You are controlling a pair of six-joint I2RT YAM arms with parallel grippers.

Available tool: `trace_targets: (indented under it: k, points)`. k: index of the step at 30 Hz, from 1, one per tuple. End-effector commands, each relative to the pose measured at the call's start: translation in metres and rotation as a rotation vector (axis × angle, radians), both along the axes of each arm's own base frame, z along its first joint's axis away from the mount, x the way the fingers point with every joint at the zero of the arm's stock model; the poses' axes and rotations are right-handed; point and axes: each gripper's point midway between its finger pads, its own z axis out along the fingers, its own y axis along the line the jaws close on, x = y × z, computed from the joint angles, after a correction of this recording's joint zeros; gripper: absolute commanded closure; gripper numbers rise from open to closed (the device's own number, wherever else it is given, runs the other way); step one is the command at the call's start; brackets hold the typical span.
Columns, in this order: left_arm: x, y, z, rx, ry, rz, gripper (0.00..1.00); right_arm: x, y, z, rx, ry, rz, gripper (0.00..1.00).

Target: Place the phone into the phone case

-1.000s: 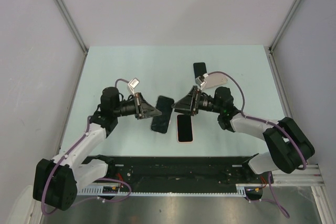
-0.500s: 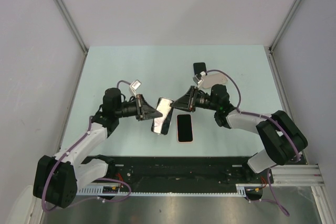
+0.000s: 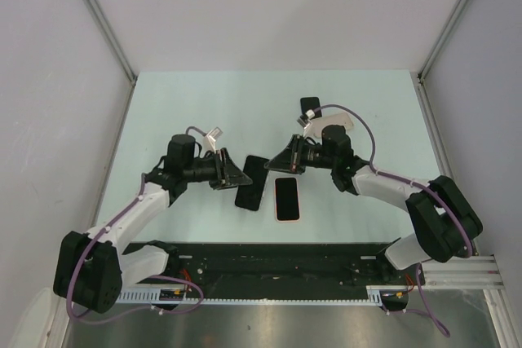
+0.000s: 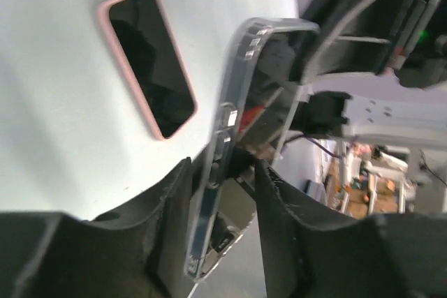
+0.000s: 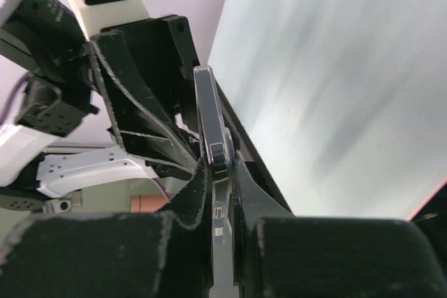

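A dark phone hangs well above the table between my two grippers. In the top view it looks dark. In the left wrist view the phone (image 4: 230,130) stands edge-on against one finger of my left gripper (image 4: 223,169), with a gap to the other finger, so the jaws are open. My right gripper (image 5: 218,162) is shut on the opposite end of the phone (image 5: 209,116). From above, the left gripper (image 3: 242,177) and right gripper (image 3: 274,165) face each other across it.
A phone in a pink case (image 3: 286,199) lies flat on the table just right of the held phone, also in the left wrist view (image 4: 148,61). A small black phone (image 3: 310,107) and a white object (image 3: 333,124) lie further back, behind the right arm.
My right gripper moved in and shut on the phone's far end. My left jaws have loosened off it. The phone has swung from a bright tilt to a darker, flatter pose.
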Motion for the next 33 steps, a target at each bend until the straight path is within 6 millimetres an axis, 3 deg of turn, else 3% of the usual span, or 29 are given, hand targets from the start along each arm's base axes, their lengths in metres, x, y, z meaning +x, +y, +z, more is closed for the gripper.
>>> trace_targets:
  k: [1,3,4,10,20,21,22,28,33]
  points:
    - [0.02,0.022,-0.009,0.214,-0.049,0.106,0.48,0.008,-0.003,0.023,-0.005,-0.119,0.001,1.0]
    - [0.028,0.035,-0.009,0.304,-0.062,0.153,0.39,0.007,-0.005,0.015,-0.031,-0.101,0.002,1.0]
    - [0.032,0.039,-0.008,0.329,-0.07,0.171,0.23,0.008,-0.005,0.013,-0.039,-0.1,-0.001,1.0]
    - [0.046,0.068,0.006,0.461,-0.143,0.287,0.05,0.014,-0.002,-0.015,-0.078,-0.05,0.004,1.0]
    - [0.055,0.104,0.001,0.613,-0.223,0.381,0.01,0.022,0.025,-0.078,-0.195,0.049,0.079,1.0]
    - [0.055,0.105,0.001,0.611,-0.226,0.382,0.01,0.027,0.028,-0.076,-0.208,0.02,0.083,1.0]
    - [0.054,0.104,-0.001,0.609,-0.224,0.379,0.01,0.025,0.028,-0.091,-0.244,0.052,0.092,1.0]
    - [0.055,0.1,-0.002,0.593,-0.217,0.352,0.0,0.027,0.025,-0.119,-0.308,0.091,0.116,0.99]
    - [0.056,0.098,-0.004,0.571,-0.205,0.336,0.0,0.033,0.016,-0.131,-0.362,0.103,0.084,0.89]
